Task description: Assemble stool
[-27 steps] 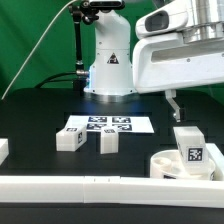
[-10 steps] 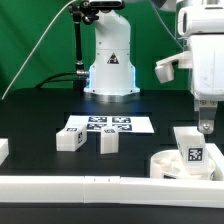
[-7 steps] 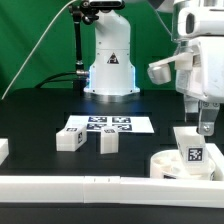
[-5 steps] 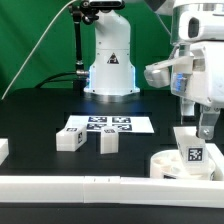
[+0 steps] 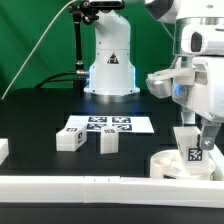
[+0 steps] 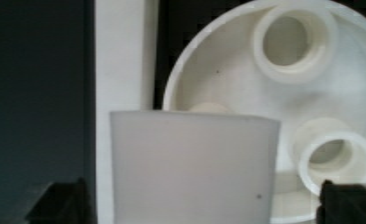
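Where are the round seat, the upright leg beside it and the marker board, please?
round seat [image 6: 247,95], wrist view, flat face between its sockets.
upright leg [image 5: 185,146], exterior view, front face beside its tag.
marker board [image 5: 107,125], exterior view, its middle.

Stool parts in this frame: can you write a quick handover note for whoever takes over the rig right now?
Gripper: open, fingers on either side of the upright leg, not closed on it.
Parts: the upright leg stands at the seat, at the exterior view's right. Whether it touches the seat is unclear. A second leg and a third leg sit loose by the marker board.
Done: nothing is visibly joined. The two sockets seen in the wrist view are empty.
Left: probably grasp this leg and fit it, then fit the other two.
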Robot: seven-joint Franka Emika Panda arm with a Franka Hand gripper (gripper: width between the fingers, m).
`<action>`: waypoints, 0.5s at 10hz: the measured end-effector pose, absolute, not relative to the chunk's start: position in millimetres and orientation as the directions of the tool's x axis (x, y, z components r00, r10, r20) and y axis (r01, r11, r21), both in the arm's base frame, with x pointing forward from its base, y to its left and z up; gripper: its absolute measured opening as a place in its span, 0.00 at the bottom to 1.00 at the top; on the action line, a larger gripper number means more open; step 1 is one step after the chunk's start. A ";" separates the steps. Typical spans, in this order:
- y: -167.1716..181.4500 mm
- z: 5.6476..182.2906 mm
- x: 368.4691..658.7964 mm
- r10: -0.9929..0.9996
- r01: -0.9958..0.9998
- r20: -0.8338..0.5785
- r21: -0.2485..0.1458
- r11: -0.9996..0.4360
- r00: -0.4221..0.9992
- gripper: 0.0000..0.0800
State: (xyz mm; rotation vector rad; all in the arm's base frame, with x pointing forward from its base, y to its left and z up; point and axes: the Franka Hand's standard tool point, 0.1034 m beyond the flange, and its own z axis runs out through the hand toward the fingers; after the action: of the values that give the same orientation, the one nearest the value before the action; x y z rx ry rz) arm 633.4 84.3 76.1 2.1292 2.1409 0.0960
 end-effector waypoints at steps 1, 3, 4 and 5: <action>83.5 75.7 633.2 0.999 0.992 -0.041 0.129 0.007 -0.002 0.56; 83.2 76.2 633.4 0.999 0.992 -0.041 0.130 0.005 0.000 0.43; 82.8 76.2 633.5 0.999 0.991 -0.039 0.131 -0.013 0.018 0.43; 82.6 76.2 633.6 0.999 0.991 -0.037 0.131 -0.025 0.030 0.43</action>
State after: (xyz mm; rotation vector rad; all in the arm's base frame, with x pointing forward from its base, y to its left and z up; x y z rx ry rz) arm 633.6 82.6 76.2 2.1644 2.1064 0.0987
